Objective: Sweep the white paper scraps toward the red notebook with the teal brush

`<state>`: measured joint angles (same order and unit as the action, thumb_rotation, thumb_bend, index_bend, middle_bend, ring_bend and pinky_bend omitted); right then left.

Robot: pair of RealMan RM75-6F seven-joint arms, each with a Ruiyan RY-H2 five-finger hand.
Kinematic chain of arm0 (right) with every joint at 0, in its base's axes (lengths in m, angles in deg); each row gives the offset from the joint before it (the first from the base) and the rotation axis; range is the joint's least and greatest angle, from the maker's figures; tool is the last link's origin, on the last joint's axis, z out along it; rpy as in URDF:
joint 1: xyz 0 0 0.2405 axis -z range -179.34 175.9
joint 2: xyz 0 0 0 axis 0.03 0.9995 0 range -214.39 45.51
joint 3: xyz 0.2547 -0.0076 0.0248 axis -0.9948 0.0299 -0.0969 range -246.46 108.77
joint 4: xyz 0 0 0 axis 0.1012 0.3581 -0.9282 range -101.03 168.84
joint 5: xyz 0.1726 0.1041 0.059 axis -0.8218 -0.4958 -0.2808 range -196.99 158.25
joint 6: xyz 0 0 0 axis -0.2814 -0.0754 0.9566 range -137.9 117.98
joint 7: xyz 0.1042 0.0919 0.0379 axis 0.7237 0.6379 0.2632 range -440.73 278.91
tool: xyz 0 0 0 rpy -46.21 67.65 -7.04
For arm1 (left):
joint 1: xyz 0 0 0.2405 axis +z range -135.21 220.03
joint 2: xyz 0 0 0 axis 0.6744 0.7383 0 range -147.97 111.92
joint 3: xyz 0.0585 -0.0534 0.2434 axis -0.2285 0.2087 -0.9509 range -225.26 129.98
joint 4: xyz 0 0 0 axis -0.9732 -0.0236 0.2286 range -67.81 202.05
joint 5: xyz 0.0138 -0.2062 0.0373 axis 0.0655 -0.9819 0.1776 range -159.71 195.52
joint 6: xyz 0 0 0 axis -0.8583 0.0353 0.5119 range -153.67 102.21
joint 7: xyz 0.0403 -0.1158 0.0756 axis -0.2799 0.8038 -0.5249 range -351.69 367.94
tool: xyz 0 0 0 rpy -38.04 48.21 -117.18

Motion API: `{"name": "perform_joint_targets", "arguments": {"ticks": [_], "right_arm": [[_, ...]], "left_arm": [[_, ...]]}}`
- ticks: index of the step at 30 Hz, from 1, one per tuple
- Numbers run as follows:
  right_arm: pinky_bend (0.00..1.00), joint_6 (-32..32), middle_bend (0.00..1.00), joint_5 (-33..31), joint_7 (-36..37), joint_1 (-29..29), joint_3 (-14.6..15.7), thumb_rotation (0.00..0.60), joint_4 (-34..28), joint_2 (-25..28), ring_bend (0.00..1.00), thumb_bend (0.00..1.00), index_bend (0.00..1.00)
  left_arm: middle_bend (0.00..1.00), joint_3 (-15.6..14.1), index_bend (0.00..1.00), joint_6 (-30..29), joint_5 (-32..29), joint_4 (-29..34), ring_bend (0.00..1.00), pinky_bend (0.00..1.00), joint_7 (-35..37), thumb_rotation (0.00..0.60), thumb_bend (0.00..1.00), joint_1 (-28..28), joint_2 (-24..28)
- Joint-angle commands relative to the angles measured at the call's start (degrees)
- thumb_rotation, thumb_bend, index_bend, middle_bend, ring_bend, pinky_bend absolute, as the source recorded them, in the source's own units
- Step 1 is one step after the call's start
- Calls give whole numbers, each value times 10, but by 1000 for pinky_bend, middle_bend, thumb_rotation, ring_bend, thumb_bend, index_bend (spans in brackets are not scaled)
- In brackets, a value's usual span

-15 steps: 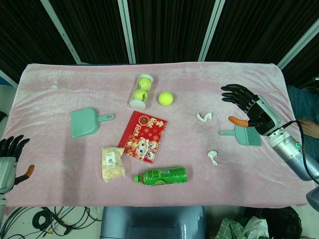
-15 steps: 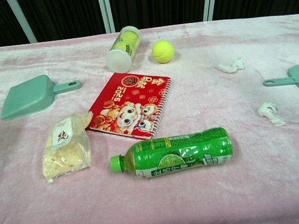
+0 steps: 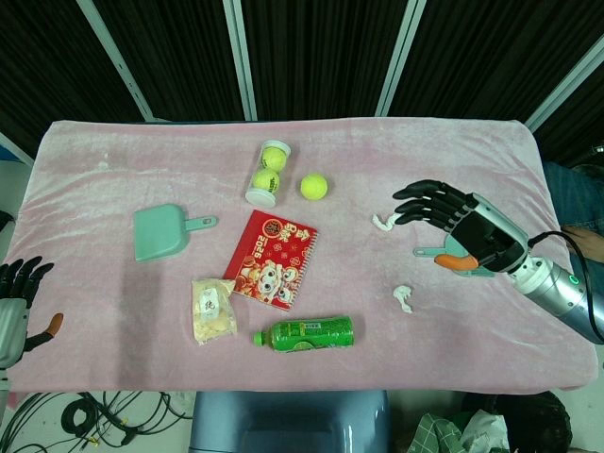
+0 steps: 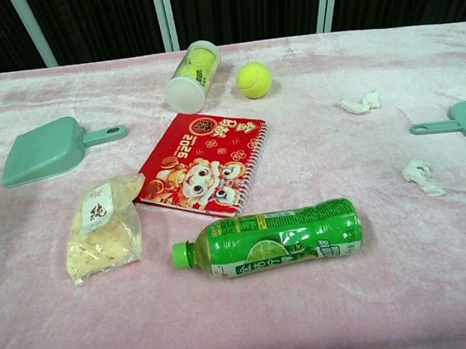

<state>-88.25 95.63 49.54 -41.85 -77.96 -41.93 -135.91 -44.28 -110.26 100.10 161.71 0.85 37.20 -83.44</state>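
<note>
While the right hand (image 3: 469, 233) hovers spread and empty over the teal brush (image 4: 464, 123), the red notebook (image 4: 203, 163) reads "2026".

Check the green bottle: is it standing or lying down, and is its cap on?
Lying down. The green bottle rests on its side on the pink tablecloth, its green cap on and pointing left in the chest view.

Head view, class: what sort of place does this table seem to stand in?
Probably a robot test room, not a home: a staged table under pink cloth, loose cables below its front edge, and dark curtain panels behind it.
</note>
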Motion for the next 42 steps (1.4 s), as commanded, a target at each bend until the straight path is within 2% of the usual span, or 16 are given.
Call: {"name": "perform_joint_targets", "arguments": {"ticks": [1, 9, 12, 15, 16, 18, 19, 22, 24, 26, 33, 38, 42], "right_arm": [[240, 5, 202, 2, -8, -20, 30, 600, 20, -6, 223, 99, 218], [240, 26, 207, -29, -49, -36, 66, 600, 16, -8, 224, 98, 218], [238, 74, 220, -51, -109, -45, 76, 600, 5, -2, 224, 99, 218], [221, 177, 223, -107, -266, -52, 76, 600, -25, 10, 225, 99, 218], [210, 225, 224, -146, -364, -50, 69, 600, -41, 12, 225, 99, 218], [192, 284, 231, -221, -537, -43, 53, 600, -60, 9, 222, 98, 227], [184, 306, 240, -282, -662, -35, 40, 600, -69, 0, 221, 99, 238], [171, 297, 274, -423, -966, -19, 25, 600, -87, -40, 210, 99, 284], [168, 286, 274, -492, -1096, -17, 25, 600, -104, -61, 203, 99, 286], [168, 280, 274, -554, -1192, -20, 27, 600, -126, -78, 202, 99, 286], [164, 300, 312, -633, -1306, -37, 39, 600, -136, -112, 202, 99, 308], [158, 273, 337, -708, -1421, -51, 47, 600, -88, -197, 202, 102, 317], [158, 288, 350, -744, -1444, -58, 42, 600, -82, -215, 203, 103, 331]], "left_arm": [[79, 1, 135, 0, -1, 1, 0, 0, -1, 600, 309, 0, 0], [80, 1, 135, 1, -2, 2, 0, 0, -4, 600, 309, 0, -1], [80, 1, 135, 2, -2, 1, 0, 0, -4, 600, 309, -1, 0], [80, 1, 135, 1, -2, 1, 0, 0, -3, 600, 309, 0, 0], [80, 1, 135, 1, -2, 1, 0, 0, -3, 600, 309, 0, 0], [80, 1, 135, 1, -2, 2, 0, 0, -3, 600, 309, 0, 0], [80, 1, 135, 2, -3, 2, 0, 0, -3, 600, 309, 0, 0], [80, 0, 135, 3, -4, 2, 0, 0, -5, 600, 309, -1, 0], [81, 1, 135, 3, -4, 2, 0, 0, -5, 600, 309, -1, 0], [81, 1, 134, 3, -4, 2, 0, 0, -6, 600, 309, -1, 0], [81, 1, 135, 4, -5, 3, 0, 0, -7, 600, 309, -1, 0], [81, 1, 134, 3, -5, 3, 0, 0, -6, 600, 309, -1, 0], [81, 1, 134, 5, -6, 2, 0, 0, -5, 600, 309, -1, 1]]}}
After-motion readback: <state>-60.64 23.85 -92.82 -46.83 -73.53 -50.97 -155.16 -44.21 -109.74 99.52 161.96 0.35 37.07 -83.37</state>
